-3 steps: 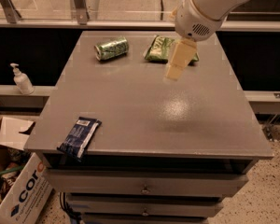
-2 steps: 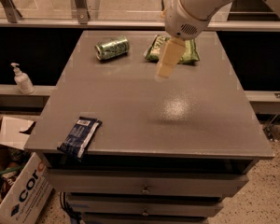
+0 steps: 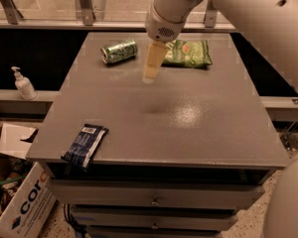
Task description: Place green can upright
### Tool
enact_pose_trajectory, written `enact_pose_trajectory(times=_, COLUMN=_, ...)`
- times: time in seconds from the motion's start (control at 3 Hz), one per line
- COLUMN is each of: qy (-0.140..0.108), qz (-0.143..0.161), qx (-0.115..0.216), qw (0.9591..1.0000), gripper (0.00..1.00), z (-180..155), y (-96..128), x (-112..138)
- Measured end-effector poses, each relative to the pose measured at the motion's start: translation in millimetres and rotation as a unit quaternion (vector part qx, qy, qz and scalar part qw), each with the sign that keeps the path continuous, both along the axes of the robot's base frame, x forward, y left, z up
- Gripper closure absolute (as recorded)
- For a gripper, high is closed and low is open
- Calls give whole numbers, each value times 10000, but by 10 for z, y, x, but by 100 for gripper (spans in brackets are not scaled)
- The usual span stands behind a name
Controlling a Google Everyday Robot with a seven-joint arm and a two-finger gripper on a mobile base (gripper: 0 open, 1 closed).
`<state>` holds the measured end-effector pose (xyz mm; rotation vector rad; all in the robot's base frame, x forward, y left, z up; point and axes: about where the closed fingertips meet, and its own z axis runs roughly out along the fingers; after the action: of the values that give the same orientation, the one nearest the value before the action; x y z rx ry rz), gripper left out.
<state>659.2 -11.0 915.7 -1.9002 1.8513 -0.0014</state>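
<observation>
Camera view: gripper [image 3: 149, 77], its state untellable, hovers at four o'clock from the lying can [image 3: 119, 50]; a glancing touch could roll it.

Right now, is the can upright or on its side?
On its side: the can lies on the table, silver end left. The claw hangs right of it, apart.

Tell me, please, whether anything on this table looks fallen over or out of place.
Yes. The green can lies on its side near the table's far left corner, not upright. The dark blue packet seems to poke past the front left edge. The gripper hovers just right of the can.
</observation>
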Motion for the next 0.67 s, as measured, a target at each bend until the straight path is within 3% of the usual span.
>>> enact_pose_trajectory(times=0.67, qy=-51, qz=203, qx=-245, qw=9995, gripper=0, z=-256, y=469, x=514)
